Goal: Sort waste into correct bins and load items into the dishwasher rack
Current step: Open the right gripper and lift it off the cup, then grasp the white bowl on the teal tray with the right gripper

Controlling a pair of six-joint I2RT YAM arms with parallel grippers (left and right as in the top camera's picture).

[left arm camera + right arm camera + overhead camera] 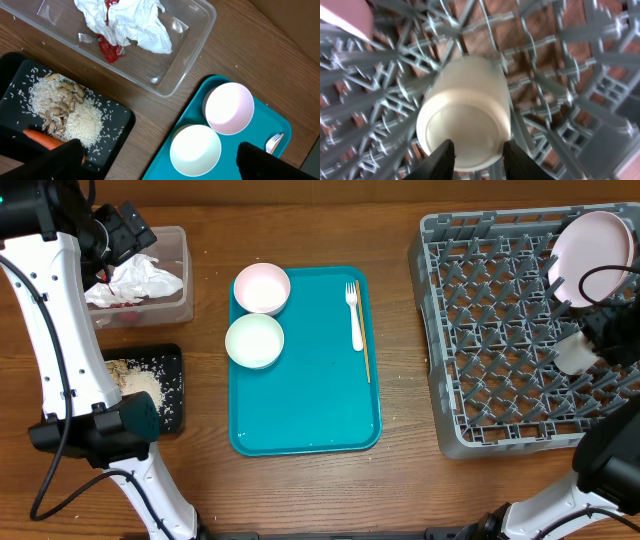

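My left gripper (160,161) is open, hovering over the table's left side between the black tray (120,125) and the teal tray (159,167). The black tray holds rice (80,117), beige scraps and a carrot (42,138). Crumpled napkins (135,25) and a red wrapper (111,50) lie in the clear tub (190,55). A pink bowl, a white bowl (262,287) (254,340), a fork (354,315) and a wooden stick (364,345) rest on the teal tray. The white cup (465,110) lies among the pegs of the dishwasher rack (500,330). My right gripper (479,160) is partly open just in front of its base.
A large pinkish plate (592,242) stands on edge in the rack's far right corner. The left arm's base (110,425) stands at the table's front left, beside the black tray. The rack's grey pegs (555,75) crowd closely around the cup.
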